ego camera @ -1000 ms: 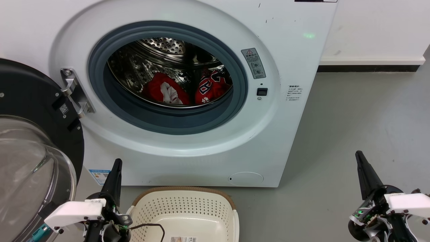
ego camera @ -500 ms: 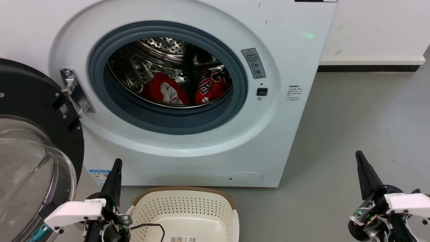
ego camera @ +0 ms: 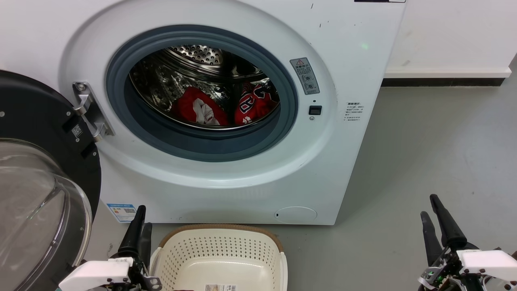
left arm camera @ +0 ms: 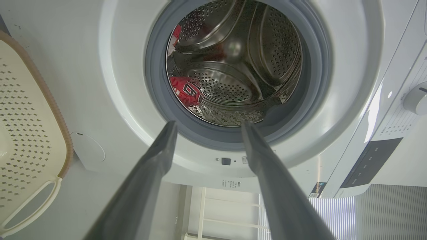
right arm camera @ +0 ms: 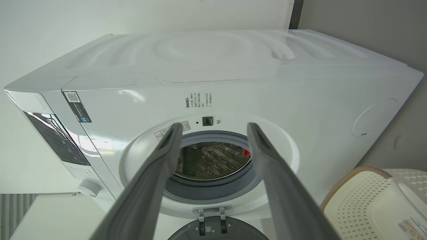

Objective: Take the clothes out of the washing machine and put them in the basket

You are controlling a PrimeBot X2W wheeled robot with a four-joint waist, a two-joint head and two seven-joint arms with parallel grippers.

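Clothes of soft red fabric lie at the bottom of the perforated steel drum (ego camera: pixel 194 54) inside the large white front-loading washing machine (ego camera: pixel 347 60): a plain red garment with some white (ego camera: pixel 196 110) on the left, and a red jersey with white trim and black-white lettering (ego camera: pixel 253 106) near it on the right. The round black-framed glass door (ego camera: pixel 36 109) hangs open at the left. On the grey floor (ego camera: pixel 424 141), near the machine's foot, stands the low oval cream plastic basket with a brown woven-look rim (ego camera: pixel 220 227), a sticker (ego camera: pixel 220 287) inside it. The left gripper (ego camera: pixel 144 215) hovers just left of the basket, its two long dark fingers apart and holding nothing. The right gripper (ego camera: pixel 429 205) is well to the right over the floor, its fingers likewise apart.
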